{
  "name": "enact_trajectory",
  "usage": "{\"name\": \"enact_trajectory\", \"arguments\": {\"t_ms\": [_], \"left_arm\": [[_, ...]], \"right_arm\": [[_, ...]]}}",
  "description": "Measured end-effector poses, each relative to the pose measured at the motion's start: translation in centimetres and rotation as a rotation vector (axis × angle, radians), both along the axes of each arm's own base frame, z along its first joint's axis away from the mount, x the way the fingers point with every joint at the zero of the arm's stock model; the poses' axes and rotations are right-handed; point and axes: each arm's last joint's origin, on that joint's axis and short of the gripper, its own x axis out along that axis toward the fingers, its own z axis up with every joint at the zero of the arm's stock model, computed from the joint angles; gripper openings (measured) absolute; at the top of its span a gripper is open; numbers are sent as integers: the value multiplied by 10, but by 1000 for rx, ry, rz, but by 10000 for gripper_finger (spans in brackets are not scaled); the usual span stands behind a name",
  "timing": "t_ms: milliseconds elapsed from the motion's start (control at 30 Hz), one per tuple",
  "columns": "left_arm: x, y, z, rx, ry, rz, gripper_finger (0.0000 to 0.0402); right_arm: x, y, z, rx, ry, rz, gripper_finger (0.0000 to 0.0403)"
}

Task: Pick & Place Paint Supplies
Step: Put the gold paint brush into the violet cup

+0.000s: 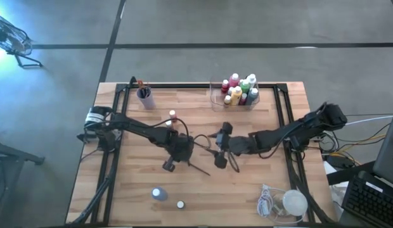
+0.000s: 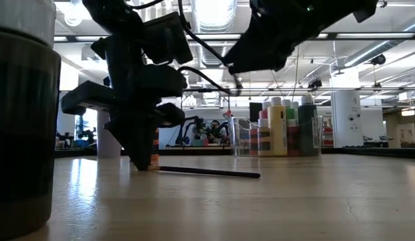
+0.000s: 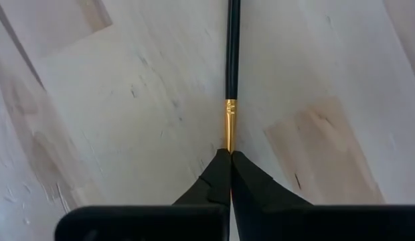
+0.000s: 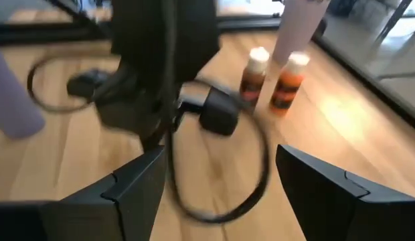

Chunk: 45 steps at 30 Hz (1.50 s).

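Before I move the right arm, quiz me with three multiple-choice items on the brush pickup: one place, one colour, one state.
1. Where is the paintbrush?
A. lying flat on the table
B. lifted high above it
C. hanging off its edge

2. What colour is the band by the left fingers?
A. red
B. gold
C. blue

3. The right gripper's fingers are:
A. shut on the paintbrush
B. shut on nothing
C. open, holding nothing

Answers:
1. A: the low view shows the paintbrush lying on the table.
2. B: the band is gold, just ahead of the left gripper.
3. C: a wide empty gap shows at the right gripper.
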Motion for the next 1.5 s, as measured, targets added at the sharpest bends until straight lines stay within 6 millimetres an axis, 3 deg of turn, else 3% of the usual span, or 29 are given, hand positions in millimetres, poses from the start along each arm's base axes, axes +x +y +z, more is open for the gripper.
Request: {"name": "enact_trajectory", "arguments": {"t_ms": [333, 567, 833, 967, 1300, 1500], "left_arm": [[5, 0, 7, -8, -8, 38, 1], [15, 0, 26, -7, -10, 39, 1], [15, 0, 27, -8, -3, 36, 0], [15, 0, 27, -7, 3, 37, 0], [14, 0, 26, -8, 12, 37, 0], [17, 0, 30, -9, -1, 39, 0]], "right_arm": [[6, 23, -29, 26, 66, 47, 251], [10, 27, -42, 44, 83, 57, 242], [0, 13, -28, -219, 94, -171, 268], [-6, 11, -17, -265, 93, -186, 283], [-45, 38, -2, 45, 209, -63, 288], [-36, 57, -30, 78, 209, -19, 270]]}}
